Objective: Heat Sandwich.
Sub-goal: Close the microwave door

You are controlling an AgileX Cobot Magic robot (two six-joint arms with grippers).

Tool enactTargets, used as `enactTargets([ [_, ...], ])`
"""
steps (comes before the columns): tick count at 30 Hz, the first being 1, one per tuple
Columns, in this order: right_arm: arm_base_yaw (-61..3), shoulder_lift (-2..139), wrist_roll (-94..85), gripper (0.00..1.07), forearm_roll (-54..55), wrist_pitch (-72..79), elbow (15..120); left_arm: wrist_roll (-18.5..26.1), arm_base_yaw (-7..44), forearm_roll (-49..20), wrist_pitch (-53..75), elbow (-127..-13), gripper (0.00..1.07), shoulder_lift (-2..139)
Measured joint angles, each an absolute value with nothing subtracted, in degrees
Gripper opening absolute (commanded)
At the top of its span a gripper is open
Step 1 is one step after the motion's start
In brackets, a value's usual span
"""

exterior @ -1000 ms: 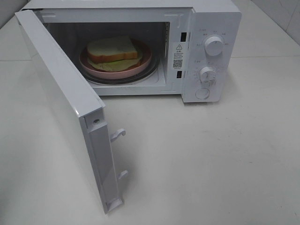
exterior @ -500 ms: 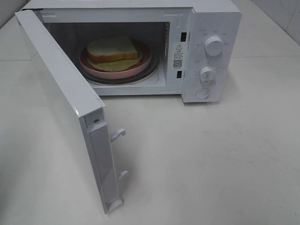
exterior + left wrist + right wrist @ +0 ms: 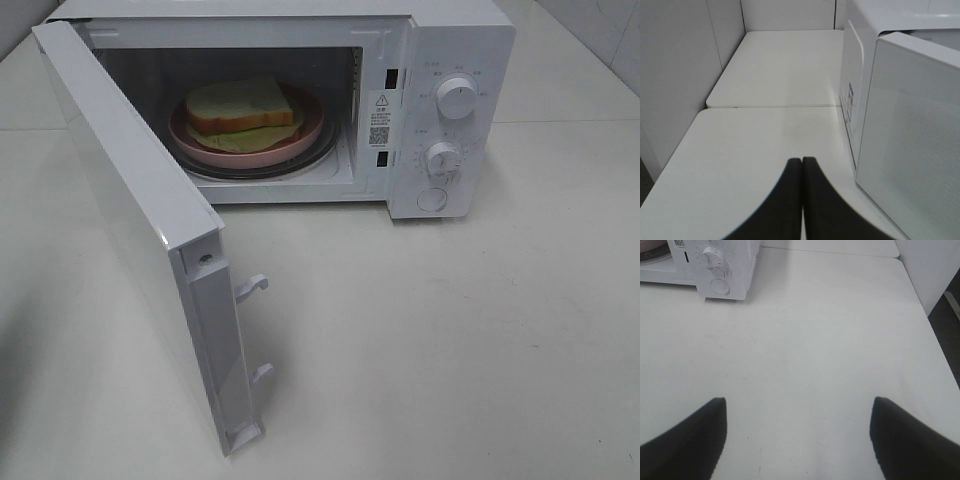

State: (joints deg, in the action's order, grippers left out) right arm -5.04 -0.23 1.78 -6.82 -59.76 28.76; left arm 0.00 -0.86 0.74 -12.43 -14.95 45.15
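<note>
Sandwich (image 3: 243, 105) rests on plate (image 3: 200, 150) inside microwave (image 3: 470, 40). Press door (image 3: 120, 190), at 7 o'clock, shut evenly with closed left hand (image 3: 802, 161); keep open right hand (image 3: 799, 400) clear.

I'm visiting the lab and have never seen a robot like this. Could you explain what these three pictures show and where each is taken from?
This is a robot with two arms, each ending in a two-fingered gripper. The wide picture comes from a camera mounted high, off the arms. It shows a white microwave on a pale table. Its door is swung open, and a sandwich sits on a pink plate inside. The other two pictures come from cameras on the wrists. The left gripper has its dark fingers pressed together near the door's outer face. The right gripper is spread open over the table, with the microwave's knobs at the top left of its view. Neither holds anything.
</note>
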Motion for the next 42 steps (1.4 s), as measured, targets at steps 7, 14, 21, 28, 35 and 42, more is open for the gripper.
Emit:
enactTargets([
  [7,-5.04,-0.23,1.78,0.76,-6.82,-59.76,28.76,-1.32,-0.86,3.5,-26.53,-14.9,0.0,54.6],
  [14,-5.04,-0.23,1.78,0.76,-6.82,-59.76,28.76,-7.85,-0.86,14.21,-37.64,-14.73,0.0,64.63],
  [21,-5.04,-0.23,1.78,0.76,-6.82,-59.76,28.76,-10.54,2.46,19.25,-42.74,-16.21,0.0,72.59],
  [28,-5.04,-0.23,1.78,0.76,-6.82,-59.76,28.76,-8.94,9.0,19.48,-43.72,-19.31,0.0,78.55],
  [35,-5.04,-0.23,1.78,0.76,-6.82,-59.76,28.76,-8.31,14.04,16.5,-43.77,-21.94,0.0,82.33],
  [42,-5.04,-0.23,1.78,0.76,-6.82,-59.76,28.76,-7.05,19.14,10.43,-43.32,-24.75,0.0,85.77],
])
